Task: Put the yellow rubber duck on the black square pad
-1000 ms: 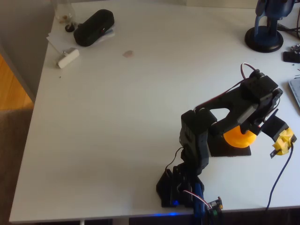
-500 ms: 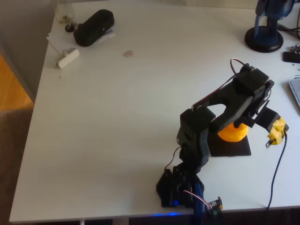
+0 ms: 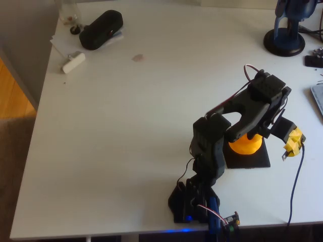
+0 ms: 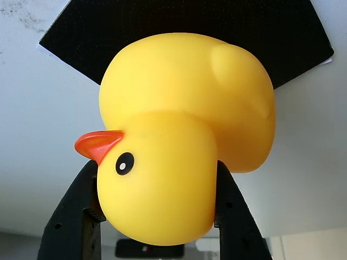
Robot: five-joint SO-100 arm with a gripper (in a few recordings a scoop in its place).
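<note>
1. Two black fingers of the gripper pinch the yellow rubber duck by its head, one on each side, in the wrist view; the orange beak points left in that view.
2. In the overhead view the duck sits over the black square pad, near the right side of the white table, partly hidden under the arm.
3. The wrist view shows the pad behind the duck's body, with bare table on both sides. Whether the duck's base touches the pad or hangs just above it cannot be told.
4. The step in hand looks like the placing itself: the carry seems over and the duck is above its target.
5. The next move probably calls for lowering until the base rests flat, then spreading the fingers and lifting straight up, so the round, glossy toy does not tip or roll off the pad.
6. A black pouch lies at the far left, well apart.
</note>
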